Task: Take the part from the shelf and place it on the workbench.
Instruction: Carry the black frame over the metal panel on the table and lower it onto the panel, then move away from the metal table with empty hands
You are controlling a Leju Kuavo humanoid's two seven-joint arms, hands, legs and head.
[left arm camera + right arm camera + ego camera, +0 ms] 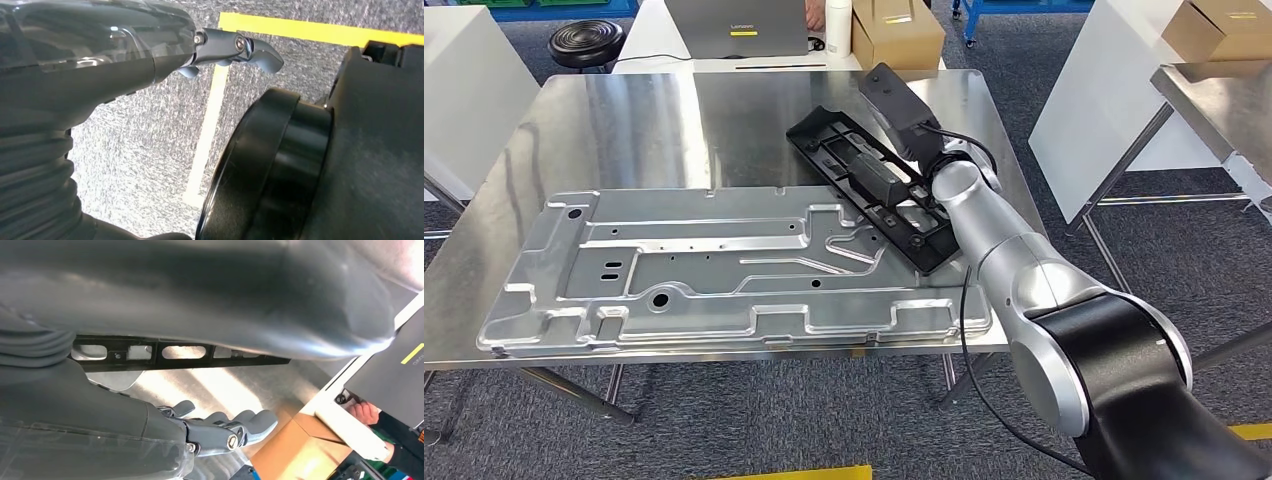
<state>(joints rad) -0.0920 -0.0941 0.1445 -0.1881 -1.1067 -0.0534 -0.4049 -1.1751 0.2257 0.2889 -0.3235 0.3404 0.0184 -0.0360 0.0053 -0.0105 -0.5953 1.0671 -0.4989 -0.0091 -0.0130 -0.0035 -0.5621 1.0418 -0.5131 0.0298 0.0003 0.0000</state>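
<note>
Workbench (624,120), steel-topped, held a big stamped metal panel (724,265) across its near half. The black plastic part (864,185) lay at abt 3 o'clock on the bench, near end overlapping the panel's corner, far end pointing to 11 o'clock. The right arm (1014,260) reached in from 5 o'clock, with the right hand (902,150) beside the part's right long edge; a thick thumb sat above it and fingers (240,427) curled below in the wrist view, with a gap between fingers and part, so the hand looked open and clear of it. The left hand (235,47) hung over grey floor, fingers curled, holding nothing.

Risks, as judged: the part seemed only half-seated on the panel edge, so it could rock or slide toward the 3 o'clock bench edge; a snagged finger on withdrawal could drag it.

Hard to read: the right hand's underside in head view, and the part's surface beneath the wrist. At 12 o'clock, a laptop (736,25), boxes (894,35) and a person's hand (364,412), cut off.
</note>
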